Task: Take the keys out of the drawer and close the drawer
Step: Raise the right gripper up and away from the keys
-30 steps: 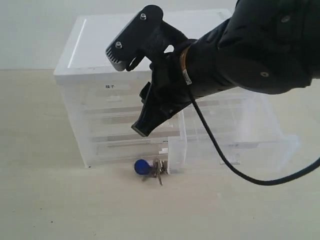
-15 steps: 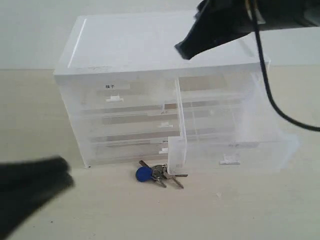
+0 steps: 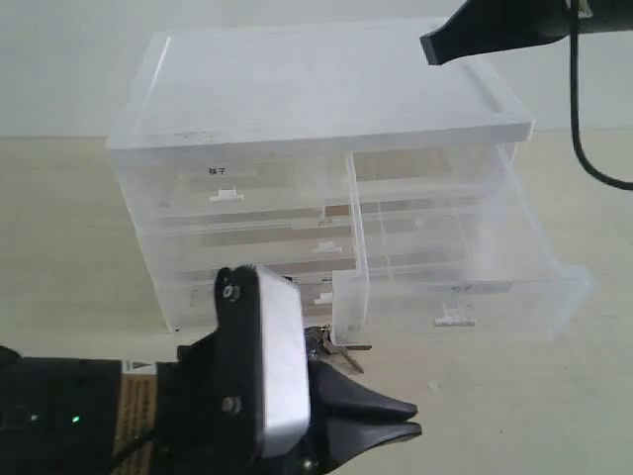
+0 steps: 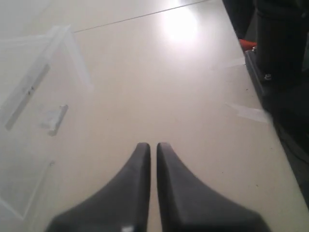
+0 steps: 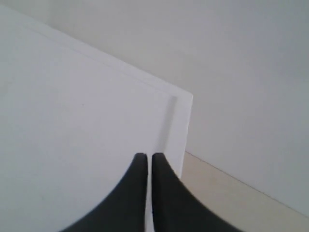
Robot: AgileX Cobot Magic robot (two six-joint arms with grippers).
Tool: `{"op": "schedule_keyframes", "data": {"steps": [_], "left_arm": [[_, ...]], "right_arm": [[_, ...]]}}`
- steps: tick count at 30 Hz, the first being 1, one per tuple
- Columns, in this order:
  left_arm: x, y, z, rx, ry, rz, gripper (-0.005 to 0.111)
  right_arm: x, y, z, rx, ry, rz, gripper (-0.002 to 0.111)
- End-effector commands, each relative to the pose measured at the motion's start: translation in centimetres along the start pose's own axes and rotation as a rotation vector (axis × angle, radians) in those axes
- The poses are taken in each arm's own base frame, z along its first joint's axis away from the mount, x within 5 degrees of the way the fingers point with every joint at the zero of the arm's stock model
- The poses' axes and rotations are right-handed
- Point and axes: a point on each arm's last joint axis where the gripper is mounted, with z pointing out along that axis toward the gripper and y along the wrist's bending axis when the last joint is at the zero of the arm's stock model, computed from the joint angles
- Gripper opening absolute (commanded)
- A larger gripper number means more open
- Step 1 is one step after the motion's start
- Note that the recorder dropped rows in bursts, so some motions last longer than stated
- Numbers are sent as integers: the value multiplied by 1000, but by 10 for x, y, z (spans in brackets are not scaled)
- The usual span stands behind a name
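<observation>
While the keys (image 3: 336,343) lie out on the table (image 3: 554,416), just beside the open drawer's (image 3: 465,292) near left corner and half hidden behind my left gripper (image 3: 415,417), only the closing remains. That gripper, fingers pressed together on nothing, hovers low in front of the cabinet (image 3: 316,99); the drawer's white pull tab (image 3: 453,318) lies to its right and farther back. My right gripper (image 3: 430,47), likewise shut and empty, hangs high over the cabinet's top. The drawer runs straight back into the cabinet, so I judge the left nearer for the push.
</observation>
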Motion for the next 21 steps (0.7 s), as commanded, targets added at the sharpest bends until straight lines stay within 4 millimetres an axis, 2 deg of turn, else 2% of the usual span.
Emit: {"op": "schedule_keyframes", "data": {"steps": [1, 8, 15, 21], "left_arm": [[-6, 16, 16, -90, -29, -36, 5], [-9, 44, 19, -312, 62, -64, 5], [-18, 50, 18, -363, -25, -71, 5], [-28, 62, 21, -398, -46, -107, 5]], "right_arm": [[6, 8, 16, -41, 7, -14, 0], [16, 15, 30, -56, 49, -37, 0], [16, 15, 31, -59, 47, -33, 0], [16, 16, 31, -67, 45, -16, 0]]}}
